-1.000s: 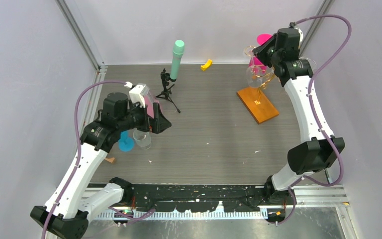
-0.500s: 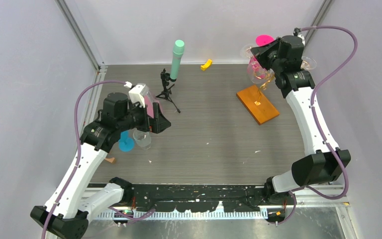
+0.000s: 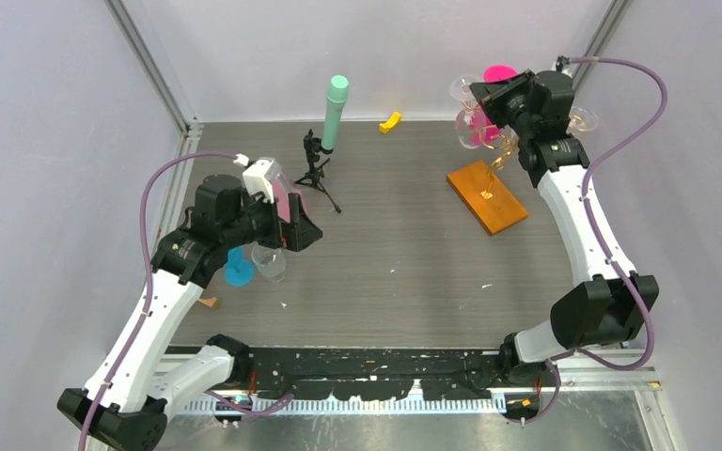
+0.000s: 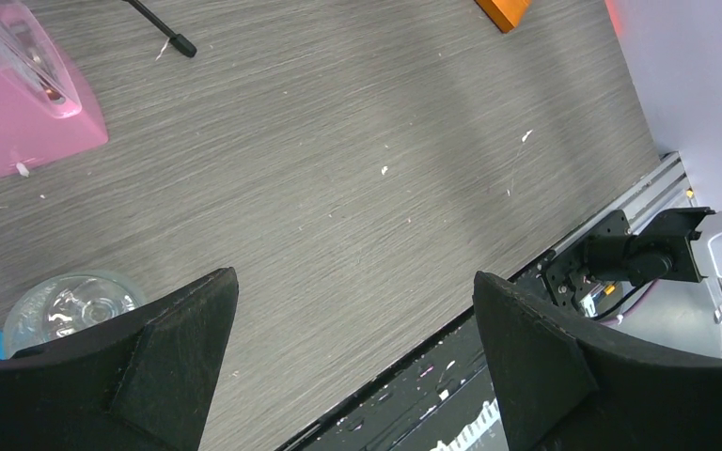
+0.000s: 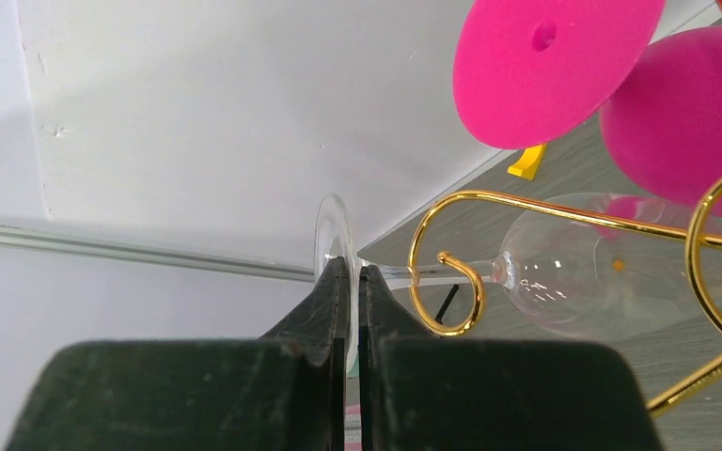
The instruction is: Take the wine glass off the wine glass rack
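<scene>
The wine glass rack is gold wire (image 3: 500, 155) on an orange-brown wooden base (image 3: 487, 195) at the back right. In the right wrist view a clear wine glass lies sideways with its stem through a gold scroll hook (image 5: 451, 282), bowl (image 5: 602, 263) to the right. My right gripper (image 5: 353, 268) is shut on the glass's round foot (image 5: 331, 225); in the top view the gripper (image 3: 487, 94) is up at the rack's top. A pink wine glass (image 5: 686, 113) hangs beside it. My left gripper (image 4: 353, 282) is open and empty above the table at the left (image 3: 306, 235).
A green microphone (image 3: 335, 113) stands on a black mini tripod (image 3: 315, 174) at the back middle. A yellow piece (image 3: 390, 121) lies by the back wall. A clear glass (image 3: 268, 263) and a blue one (image 3: 238, 272) sit under the left arm. Another clear glass foot (image 3: 583, 120) shows right of the rack.
My right wrist has turned and shifted slightly at the rack, and the clear glass has moved with it. The left arm has not moved.
</scene>
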Tool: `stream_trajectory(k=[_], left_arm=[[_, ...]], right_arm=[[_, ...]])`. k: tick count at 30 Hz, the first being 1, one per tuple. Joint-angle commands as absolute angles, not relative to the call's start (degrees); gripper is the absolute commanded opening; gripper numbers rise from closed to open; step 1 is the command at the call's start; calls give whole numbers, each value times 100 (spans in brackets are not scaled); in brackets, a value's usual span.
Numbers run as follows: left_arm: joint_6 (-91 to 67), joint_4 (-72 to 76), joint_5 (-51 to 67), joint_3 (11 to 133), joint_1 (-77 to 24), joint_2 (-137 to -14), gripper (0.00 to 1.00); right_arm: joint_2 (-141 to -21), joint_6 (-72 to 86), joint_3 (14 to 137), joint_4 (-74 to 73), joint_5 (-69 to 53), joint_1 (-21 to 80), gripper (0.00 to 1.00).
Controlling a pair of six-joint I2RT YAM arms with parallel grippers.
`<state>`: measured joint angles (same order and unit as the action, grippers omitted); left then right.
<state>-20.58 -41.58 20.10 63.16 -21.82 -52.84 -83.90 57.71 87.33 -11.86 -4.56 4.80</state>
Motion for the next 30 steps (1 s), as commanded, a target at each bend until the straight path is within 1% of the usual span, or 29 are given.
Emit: stream_trajectory(k=[1,7,12,22,30], left_arm=[[-2048,-4157,1960,6315,-2153,-5189,98],[-2057,-4156,1956,6317,-2153,-5180,98],[-2065,-4170,1955,6326,-2153,-5161,98],[-2097,-4184,2006,6321,-2153,-5092,99],[-2133,-4175,1943,6307,-2153,-5005,100]], right_arm=[[-8449,5861,8811,-182,-628,405,0],[-8633,5818,8834,-46,-561,263,0],[-8542,5840,8802,-22,-431,181,0],[-7917,6070,8522,-466,-38,125,0],[-7495,6337,8518,-1024,-113,130,0]])
